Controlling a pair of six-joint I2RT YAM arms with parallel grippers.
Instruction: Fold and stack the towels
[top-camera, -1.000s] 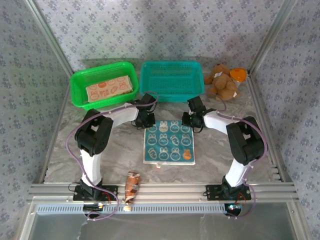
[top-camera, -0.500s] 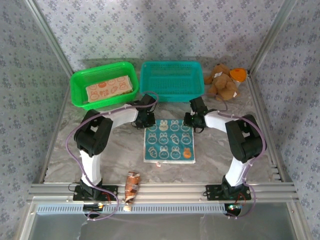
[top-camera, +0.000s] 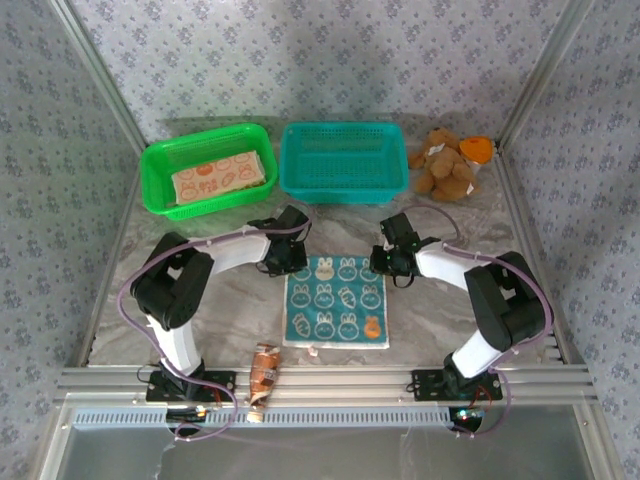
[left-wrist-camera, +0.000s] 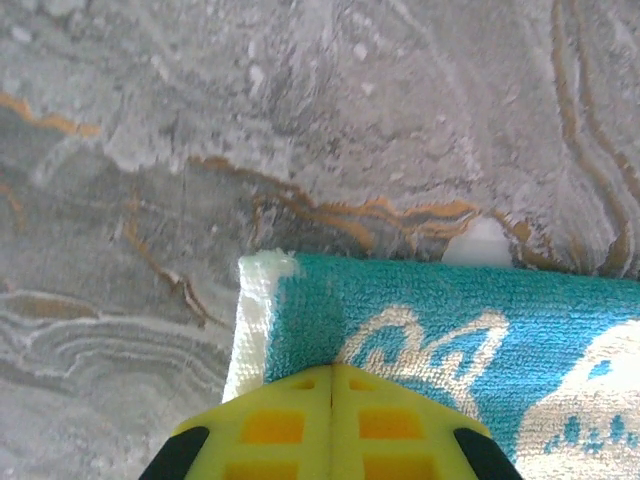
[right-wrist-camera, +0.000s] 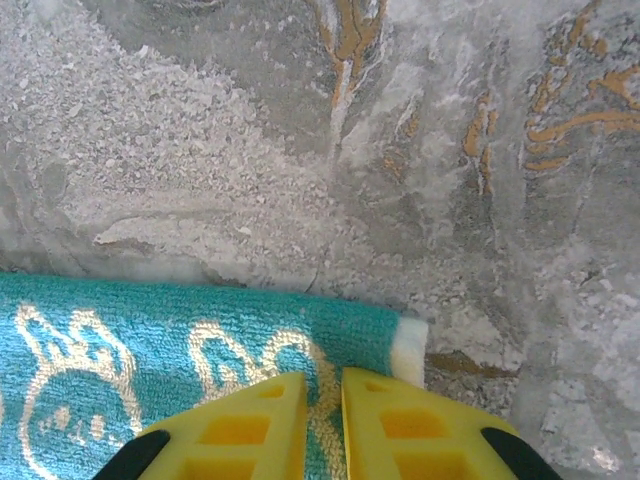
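Two grippers flanked the teal towel (top-camera: 335, 312).
It lay flat on the table (top-camera: 230, 300), stretching nearward from both; left gripper (left-wrist-camera: 332, 372) pressed together over its far-left corner, right gripper (right-wrist-camera: 323, 378) barely parted over its far-right, grip unclear.

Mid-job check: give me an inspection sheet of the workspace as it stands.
Surface: marbled table.
Job's things: teal towel spread flat at centre; peach towel lying in the green basket, teal basket beside it.
Clutter: teddy bear and an orange item far right; brown packet at the near edge.
Grippers: left fingers shut on the teal towel's far left corner; right fingers narrowly apart over its far right corner, grip unclear.
Cables: purple cables hang in loops, clear of the towel.
Surroundings: patterned walls, aluminium frame.
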